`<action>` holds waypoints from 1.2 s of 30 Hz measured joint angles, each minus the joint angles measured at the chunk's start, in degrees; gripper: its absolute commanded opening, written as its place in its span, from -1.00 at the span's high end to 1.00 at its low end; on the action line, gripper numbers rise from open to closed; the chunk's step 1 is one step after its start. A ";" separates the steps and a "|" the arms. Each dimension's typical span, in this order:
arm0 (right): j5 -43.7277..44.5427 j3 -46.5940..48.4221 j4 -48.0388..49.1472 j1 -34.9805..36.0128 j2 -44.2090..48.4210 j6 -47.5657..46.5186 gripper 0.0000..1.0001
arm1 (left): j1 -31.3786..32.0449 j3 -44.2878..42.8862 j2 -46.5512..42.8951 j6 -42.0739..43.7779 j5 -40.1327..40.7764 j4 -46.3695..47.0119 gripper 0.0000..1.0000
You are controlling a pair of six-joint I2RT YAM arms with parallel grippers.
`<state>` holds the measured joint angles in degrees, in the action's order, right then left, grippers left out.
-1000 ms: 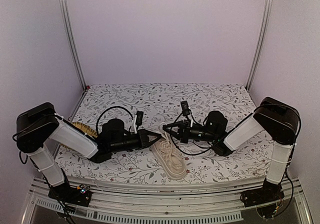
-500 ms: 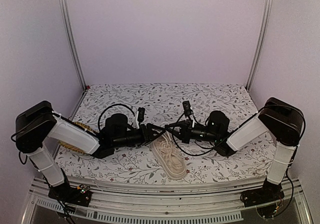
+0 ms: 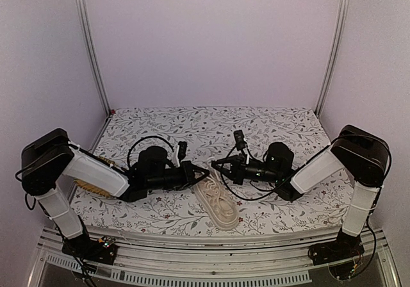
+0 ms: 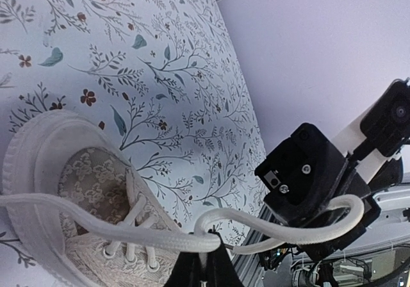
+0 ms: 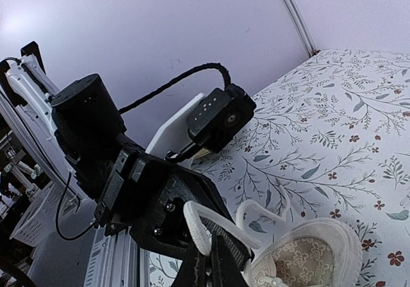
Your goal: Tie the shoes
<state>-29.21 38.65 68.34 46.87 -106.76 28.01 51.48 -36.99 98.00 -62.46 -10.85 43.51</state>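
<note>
The cream shoe (image 3: pixel 221 207) lies on the floral table, heel toward the near edge. Just above its toe end my two grippers meet tip to tip. In the left wrist view the left gripper (image 4: pixel 204 254) is shut on a pale lace (image 4: pixel 128 239) that stretches across the shoe's toe (image 4: pixel 83 184) and loops on to the right gripper's black body (image 4: pixel 307 178). In the right wrist view the right gripper (image 5: pixel 210 254) is shut on a bent lace loop (image 5: pixel 195 226), close against the left gripper's black housing (image 5: pixel 160 204). From above, the left gripper (image 3: pixel 205 171) and right gripper (image 3: pixel 214 164) almost touch.
A flat yellow woven mat (image 3: pixel 88 187) lies under the left arm at the table's left side. Metal rails (image 3: pixel 192 239) run along the near edge. Purple walls with upright metal posts (image 3: pixel 90 50) close in the back and sides.
The left gripper opened, moved in toward the right gripper's tip and shut again on the lace. The right gripper has kept its grip and barely moved.
</note>
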 measured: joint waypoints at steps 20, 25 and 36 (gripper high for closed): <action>-2.93 2.45 -2.05 1.27 -4.90 -1.31 0.96 | 0.00 -0.96 -5.64 8.48 -1.14 -10.03 1.00; -3.19 1.92 -2.86 1.51 -4.90 -2.73 0.96 | -0.02 -1.77 -5.75 9.42 -1.16 -12.33 1.00; -4.04 0.46 -5.81 1.88 -4.96 -4.92 0.96 | -0.13 -2.62 -6.40 10.21 -0.81 -13.88 1.00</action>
<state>-33.26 39.11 62.52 48.75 -111.72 23.09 51.35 -39.62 91.59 -52.25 -11.66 29.63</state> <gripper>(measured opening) 0.022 0.005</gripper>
